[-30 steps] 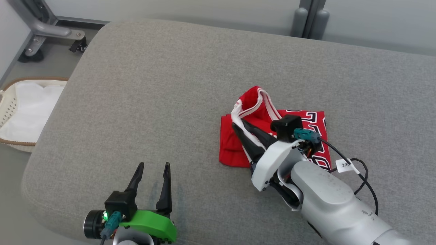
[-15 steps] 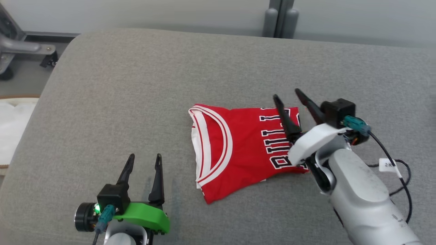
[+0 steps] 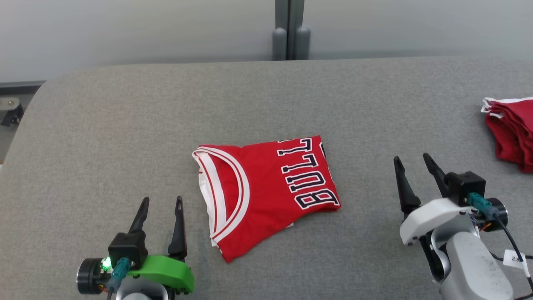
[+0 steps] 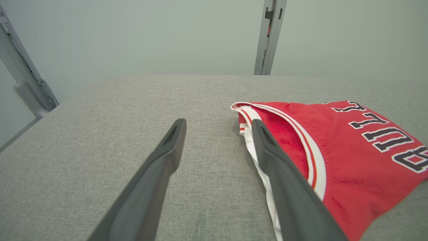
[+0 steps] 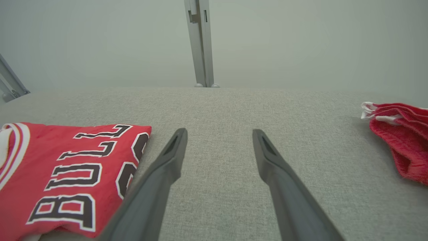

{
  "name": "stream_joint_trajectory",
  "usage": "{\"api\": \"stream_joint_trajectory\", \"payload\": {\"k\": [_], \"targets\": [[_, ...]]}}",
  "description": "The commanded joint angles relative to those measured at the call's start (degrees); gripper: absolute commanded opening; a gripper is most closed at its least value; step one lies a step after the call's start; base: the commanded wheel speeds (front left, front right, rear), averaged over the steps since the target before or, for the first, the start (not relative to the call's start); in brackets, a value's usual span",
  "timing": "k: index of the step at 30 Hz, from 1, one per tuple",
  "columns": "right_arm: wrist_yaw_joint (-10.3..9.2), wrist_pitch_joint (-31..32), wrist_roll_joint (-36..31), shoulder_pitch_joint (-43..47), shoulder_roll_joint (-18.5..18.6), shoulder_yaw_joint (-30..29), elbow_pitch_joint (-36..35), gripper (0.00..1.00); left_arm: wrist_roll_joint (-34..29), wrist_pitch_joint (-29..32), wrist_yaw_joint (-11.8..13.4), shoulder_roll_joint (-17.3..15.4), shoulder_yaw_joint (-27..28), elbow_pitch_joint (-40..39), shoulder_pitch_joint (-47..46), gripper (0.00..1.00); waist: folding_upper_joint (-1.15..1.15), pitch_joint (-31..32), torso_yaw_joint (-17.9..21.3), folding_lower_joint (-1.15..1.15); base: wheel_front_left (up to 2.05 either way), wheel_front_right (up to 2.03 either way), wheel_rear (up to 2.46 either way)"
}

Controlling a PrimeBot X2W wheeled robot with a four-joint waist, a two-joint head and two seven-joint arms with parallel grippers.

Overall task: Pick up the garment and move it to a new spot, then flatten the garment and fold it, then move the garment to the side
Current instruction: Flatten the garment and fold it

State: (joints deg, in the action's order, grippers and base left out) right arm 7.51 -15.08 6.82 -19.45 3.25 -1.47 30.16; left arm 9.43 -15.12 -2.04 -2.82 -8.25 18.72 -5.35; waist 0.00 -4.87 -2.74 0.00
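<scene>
The folded red basketball jersey (image 3: 266, 187), white-trimmed with black "BULL" lettering, lies in the middle of the padded grey tabletop (image 3: 125, 125), between the two claws and nearer the left one. The left claw (image 3: 162, 200) is spread and empty just beside the trimmed neckline edge. The right claw (image 3: 411, 158) is also spread and empty, well apart from the jersey. Another red garment pile (image 3: 510, 133) sits at the far right. The jersey looks light, limp and probably slick, so its layers could slide apart. A pinch through all layers at opposite folded edges seems safest.
</scene>
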Motion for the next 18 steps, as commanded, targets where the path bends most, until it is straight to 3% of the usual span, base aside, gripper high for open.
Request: {"api": "stream_joint_trajectory", "payload": {"k": [1,18], "targets": [[-0.06,-0.08,-0.63,1.46,-0.03,-0.40,-0.49,1.00,-0.55,0.01,-0.10,-0.22,0.36,0.16,1.03,1.00,0.00,1.72,1.61,0.00,0.00,0.00,0.00],[-0.06,-0.08,-0.54,11.43,-0.23,-0.66,-3.10,1.00,-0.60,0.01,0.66,-0.22,1.31,-1.24,8.08,1.00,0.00,5.61,3.87,0.00,0.00,0.00,0.00]]}}
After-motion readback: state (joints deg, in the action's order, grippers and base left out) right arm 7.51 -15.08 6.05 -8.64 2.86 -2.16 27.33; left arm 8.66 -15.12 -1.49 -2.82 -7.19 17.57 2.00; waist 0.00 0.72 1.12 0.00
